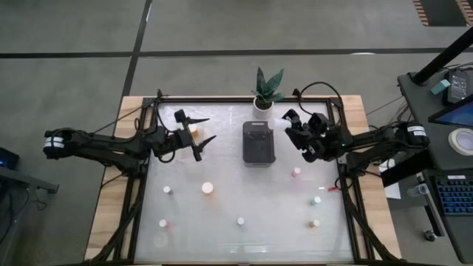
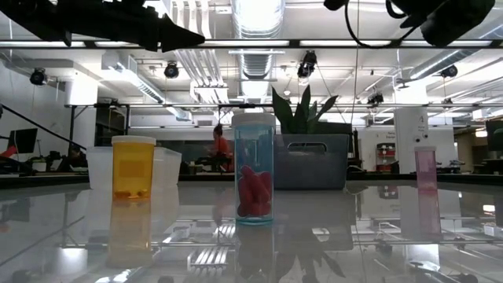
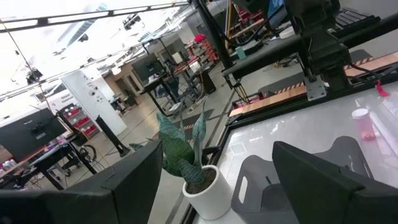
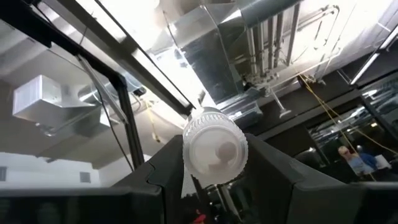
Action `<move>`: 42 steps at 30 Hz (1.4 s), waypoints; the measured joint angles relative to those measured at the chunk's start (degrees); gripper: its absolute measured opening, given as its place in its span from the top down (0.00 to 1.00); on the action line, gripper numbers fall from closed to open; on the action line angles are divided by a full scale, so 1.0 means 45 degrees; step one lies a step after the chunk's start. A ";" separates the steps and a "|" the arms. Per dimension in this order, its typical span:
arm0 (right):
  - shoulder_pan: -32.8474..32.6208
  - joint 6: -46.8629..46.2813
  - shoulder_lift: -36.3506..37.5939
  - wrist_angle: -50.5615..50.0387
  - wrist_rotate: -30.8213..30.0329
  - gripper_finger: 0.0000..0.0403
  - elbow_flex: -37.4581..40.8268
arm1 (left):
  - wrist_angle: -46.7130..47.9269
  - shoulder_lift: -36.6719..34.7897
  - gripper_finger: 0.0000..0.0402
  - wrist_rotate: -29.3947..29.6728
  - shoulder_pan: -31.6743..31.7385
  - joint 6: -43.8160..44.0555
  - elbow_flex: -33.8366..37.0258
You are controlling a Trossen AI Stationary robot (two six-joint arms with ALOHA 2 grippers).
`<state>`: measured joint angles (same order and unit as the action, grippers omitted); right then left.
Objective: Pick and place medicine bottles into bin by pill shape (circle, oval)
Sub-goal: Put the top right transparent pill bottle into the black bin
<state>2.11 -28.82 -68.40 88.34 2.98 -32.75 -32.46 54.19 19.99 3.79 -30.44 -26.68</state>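
Note:
My right gripper (image 1: 287,122) is raised by the far right corner of the dark grey bin (image 1: 259,142) and is shut on a white-capped medicine bottle (image 4: 214,148). My left gripper (image 1: 211,128) hovers left of the bin, open and empty, with its fingers pointing toward the bin; its wrist view shows nothing between the fingers (image 3: 137,180). Several small bottles stand upright on their bases on the white tabletop, among them an orange one (image 1: 208,188), a teal one with red pills (image 2: 254,169) and a pinkish one (image 1: 296,172). My right gripper holds the bottle between its two fingers (image 4: 273,171). The white cap (image 4: 216,140) faces back toward the wrist camera, so the bottle lies along the fingers. The cap hides the body and the place of contact. The bottle is lifted clear of the table.
A potted green plant (image 1: 264,92) stands at the far edge behind the bin. A black frame (image 1: 344,177) runs round the tabletop. Bottles are scattered over the near half, such as the ones at the near left (image 1: 163,223) and near right (image 1: 315,222).

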 joint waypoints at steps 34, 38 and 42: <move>-0.0046 -0.0789 -0.0323 -2.7901 -0.3576 0.66 -0.9657 | -0.0003 0.0000 0.29 0.0005 0.0000 -0.0005 0.0000; 0.0012 -0.0023 -0.0187 -2.7076 -0.2600 0.66 -0.9647 | -0.0002 0.0000 0.29 0.0005 0.0000 -0.0004 0.0000; -0.0086 -0.0264 -0.0238 -2.6906 -0.3269 0.66 -0.9710 | -0.0003 0.0000 0.29 0.0005 -0.0001 -0.0005 0.0000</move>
<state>1.72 -30.01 -69.47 -32.73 -11.73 -76.44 -32.47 54.19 20.01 3.79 -30.46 -26.68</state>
